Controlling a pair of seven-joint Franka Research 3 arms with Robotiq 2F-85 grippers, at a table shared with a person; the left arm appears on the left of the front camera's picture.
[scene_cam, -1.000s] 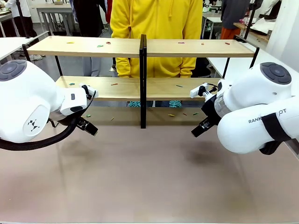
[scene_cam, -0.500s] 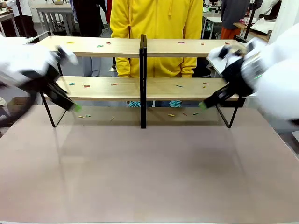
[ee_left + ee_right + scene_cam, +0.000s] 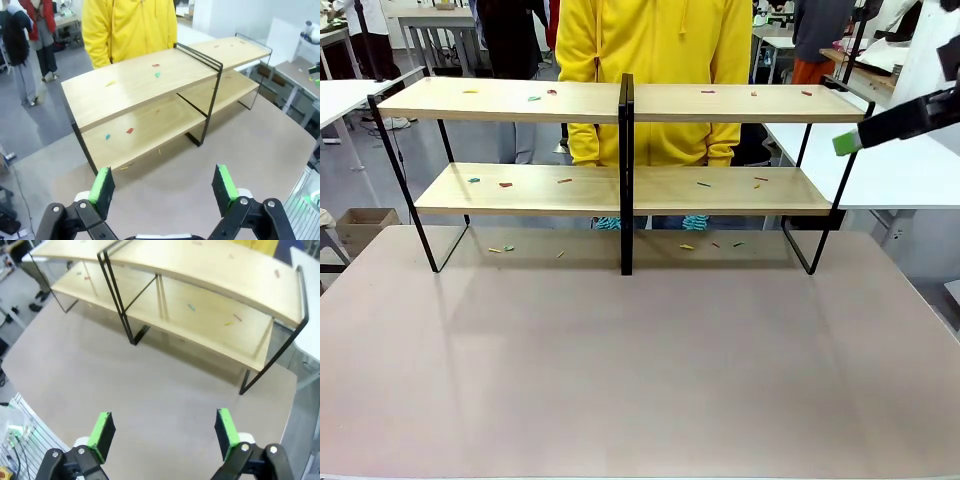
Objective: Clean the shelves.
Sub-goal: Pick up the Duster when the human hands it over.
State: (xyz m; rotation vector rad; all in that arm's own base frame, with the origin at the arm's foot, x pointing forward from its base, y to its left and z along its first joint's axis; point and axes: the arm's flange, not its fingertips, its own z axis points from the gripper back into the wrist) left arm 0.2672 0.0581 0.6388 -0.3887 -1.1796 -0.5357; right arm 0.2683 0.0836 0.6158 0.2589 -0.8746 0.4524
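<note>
Hovering: left hand (image 3: pixel 163 186), right hand (image 3: pixel 162 432) both spread, empty | two-tier light-wood, black-framed shelves (image 3: pixel 520 100) ahead: likely stiff | small coloured scraps (image 3: pixel 505 184) probably light, pinch singly.

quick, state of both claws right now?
Left claw: open, holding nothing.
Right claw: open, holding nothing.

Shelves (image 3: pixel 590 100) on the table (image 3: pixel 640 370) toward its far edge, person (image 3: pixel 655 40) just behind, scraps (image 3: pixel 551 92) on both boards
</note>
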